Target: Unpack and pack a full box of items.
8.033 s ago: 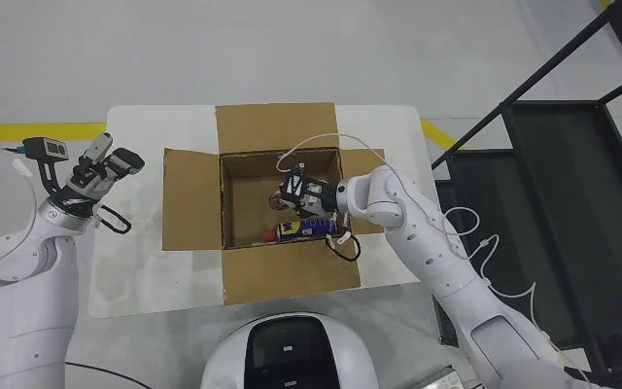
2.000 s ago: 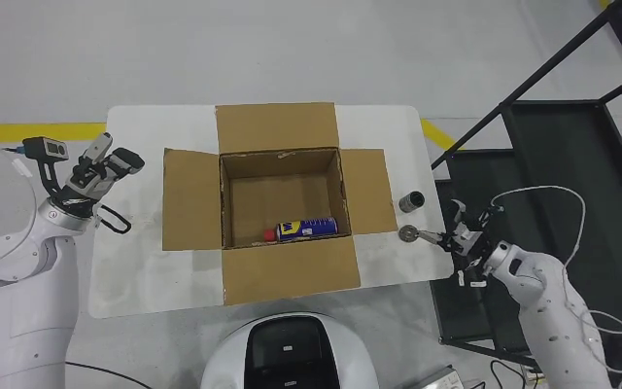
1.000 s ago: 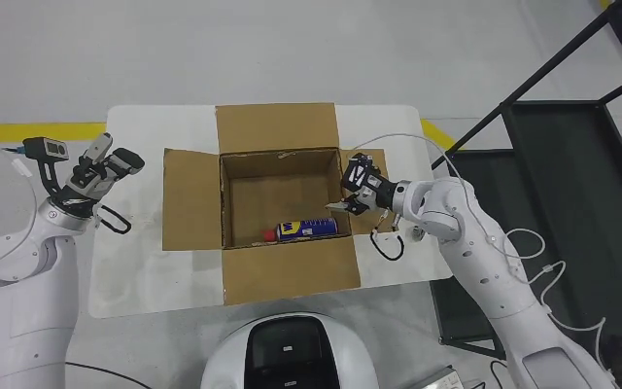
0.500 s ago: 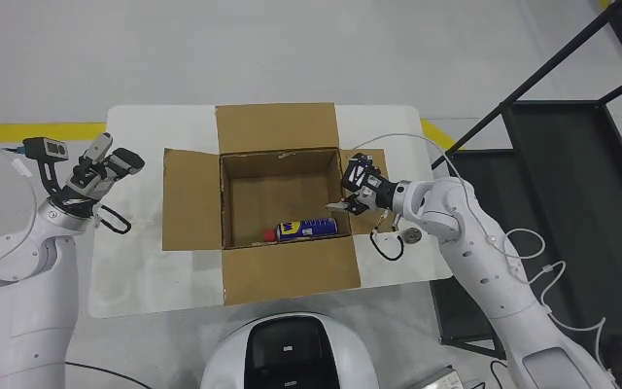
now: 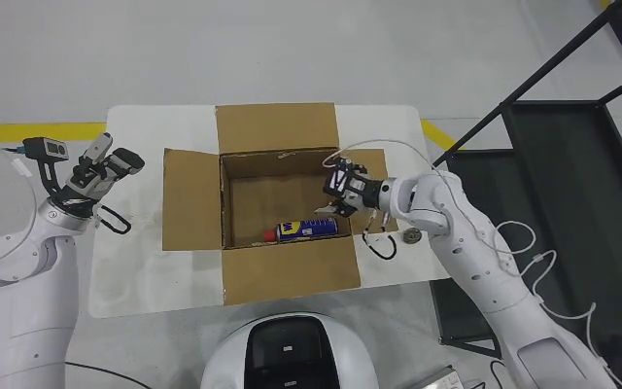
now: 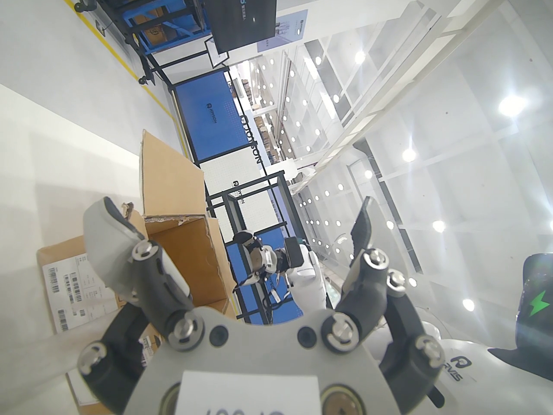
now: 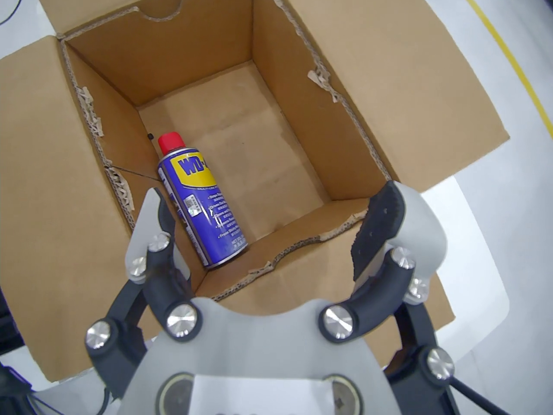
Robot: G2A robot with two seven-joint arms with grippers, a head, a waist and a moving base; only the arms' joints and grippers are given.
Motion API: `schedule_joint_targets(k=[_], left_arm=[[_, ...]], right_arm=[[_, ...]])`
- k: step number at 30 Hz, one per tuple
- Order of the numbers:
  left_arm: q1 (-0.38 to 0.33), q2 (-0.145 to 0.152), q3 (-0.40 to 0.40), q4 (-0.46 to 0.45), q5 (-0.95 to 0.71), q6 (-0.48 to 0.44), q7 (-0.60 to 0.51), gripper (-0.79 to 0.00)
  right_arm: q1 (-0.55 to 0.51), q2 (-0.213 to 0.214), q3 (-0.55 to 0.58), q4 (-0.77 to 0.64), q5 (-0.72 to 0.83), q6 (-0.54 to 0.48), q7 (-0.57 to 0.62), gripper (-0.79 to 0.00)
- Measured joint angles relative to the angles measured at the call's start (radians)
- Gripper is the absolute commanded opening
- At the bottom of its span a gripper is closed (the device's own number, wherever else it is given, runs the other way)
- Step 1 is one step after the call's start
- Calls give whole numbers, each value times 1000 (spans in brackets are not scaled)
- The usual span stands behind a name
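While hanging over the right rim of the open cardboard box, holds the right pincer spread apart, gripping nothing, aimed down into the box; looks onto a spray can, blue and yellow with a red cap; finds it lying on its side along the near wall, base by the near-right corner, cap pointing to the left; touches neither can nor cardboard with the fingers, as far as can be told; stands the box in the middle of the white worktop with all four flaps folded outward; carries a small round grey item on the worktop just right of the right flap, beside the right arm; holds the left pincer by the worktop's left edge, well apart from the box, likewise spread open and empty, tilted up toward the ceiling.
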Motion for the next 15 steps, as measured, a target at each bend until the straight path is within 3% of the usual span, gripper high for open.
schedule_joint_targets(k=[7, 15], left_arm=[[0, 0, 0, 0, 0, 0, 0, 0], [0, 0, 0, 0, 0, 0, 0, 0]], right_arm=[[191, -49, -204, 102, 86, -28, 197, 0], [358, -123, -406, 250, 147, 16, 290, 0]])
